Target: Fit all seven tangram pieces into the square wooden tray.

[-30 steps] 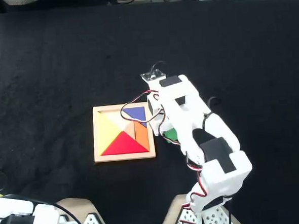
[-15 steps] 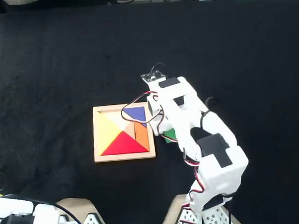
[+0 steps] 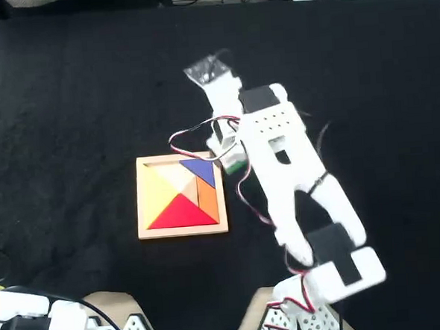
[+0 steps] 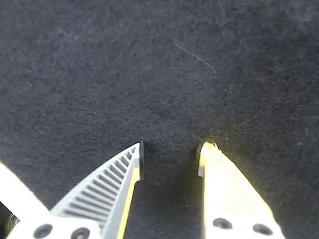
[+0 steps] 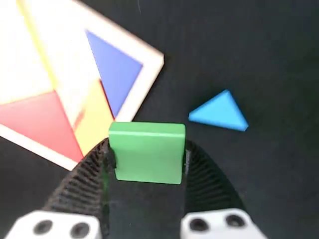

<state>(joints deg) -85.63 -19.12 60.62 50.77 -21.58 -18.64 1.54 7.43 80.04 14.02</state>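
Green square clamped in right pincer, seemingly off tray edge; pale-blue triangle nearby; left pincer parted.

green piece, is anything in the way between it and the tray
Nothing visible does. The right gripper holds the green piece just beside the tray's edge. The blue triangle lies on the cloth on the piece's other side, away from the tray.
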